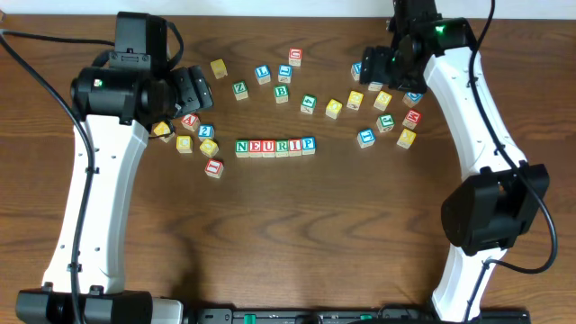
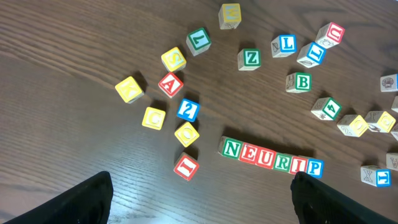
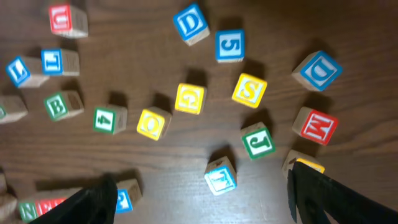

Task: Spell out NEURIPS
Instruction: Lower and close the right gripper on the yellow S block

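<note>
Six letter blocks stand in a row reading NEURIP (image 1: 275,146) mid-table; the row also shows in the left wrist view (image 2: 272,158). A yellow S block (image 2: 173,59) lies above a red A block (image 2: 170,84) in the left cluster. Another yellow S block (image 3: 249,89) lies in the right cluster, also seen from overhead (image 1: 382,99). My left gripper (image 2: 202,208) is open and empty, held above the left cluster (image 1: 189,90). My right gripper (image 3: 199,202) is open and empty, above the right cluster (image 1: 382,67).
Loose blocks are scattered behind the row: green Z (image 2: 249,59), green B (image 2: 301,81), blue L (image 2: 285,44), red I (image 2: 186,166), yellow G (image 3: 189,98), green J (image 3: 258,140), red M (image 3: 317,126), a blue picture block (image 3: 221,177).
</note>
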You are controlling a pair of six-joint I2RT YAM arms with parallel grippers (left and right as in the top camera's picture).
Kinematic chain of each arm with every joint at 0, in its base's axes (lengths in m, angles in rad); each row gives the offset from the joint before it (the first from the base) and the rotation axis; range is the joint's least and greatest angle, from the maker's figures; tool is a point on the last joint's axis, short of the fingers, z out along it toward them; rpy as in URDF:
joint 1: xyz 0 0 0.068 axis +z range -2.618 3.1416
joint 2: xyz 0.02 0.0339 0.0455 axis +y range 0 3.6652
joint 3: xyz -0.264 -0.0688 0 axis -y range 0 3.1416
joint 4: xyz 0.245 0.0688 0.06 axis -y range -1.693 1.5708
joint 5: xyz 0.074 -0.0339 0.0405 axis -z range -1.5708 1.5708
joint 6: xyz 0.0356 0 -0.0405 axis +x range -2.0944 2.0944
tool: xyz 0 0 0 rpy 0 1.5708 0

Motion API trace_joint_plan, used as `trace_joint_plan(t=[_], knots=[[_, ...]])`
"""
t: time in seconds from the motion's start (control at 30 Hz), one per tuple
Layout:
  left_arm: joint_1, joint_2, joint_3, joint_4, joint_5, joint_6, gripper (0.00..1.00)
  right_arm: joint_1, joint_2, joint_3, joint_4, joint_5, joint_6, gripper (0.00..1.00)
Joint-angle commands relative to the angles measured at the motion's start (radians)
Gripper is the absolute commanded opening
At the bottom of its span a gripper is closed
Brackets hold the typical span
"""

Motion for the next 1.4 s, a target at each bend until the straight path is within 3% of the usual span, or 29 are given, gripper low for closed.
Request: trace_joint_plan(t=[0.0, 0.23, 0.4, 0.57, 1.03, 1.37], knots=[[0.003, 0.010, -0.004, 0.007, -0.006, 0.021, 0.90, -0.021, -0.013, 0.025, 0.027, 0.018, 0.034, 0.84], [0.003, 0.010, -0.004, 0.025, -0.006, 0.029, 0.91, -0.058, 0.007, 0.025, 0.033, 0.023, 0.049, 0.85], [0.003, 0.010, -0.004, 0.025, -0.006, 0.029, 0.90, -0.066, 0.077, 0.025, 0.038, 0.069, 0.111, 0.70], [0.003, 0.010, -0.004, 0.022, -0.006, 0.029, 0.90, -0.066, 0.175, 0.025, 0.102, 0.071, 0.119, 0.62], [0.003, 0.010, -0.004, 0.018, -0.006, 0.028, 0.90, -0.069, 0.322, 0.024, 0.158, 0.071, 0.080, 0.58], [0.003, 0.010, -0.004, 0.018, -0.006, 0.028, 0.90, -0.071, 0.361, 0.023, 0.174, 0.072, 0.080, 0.41]])
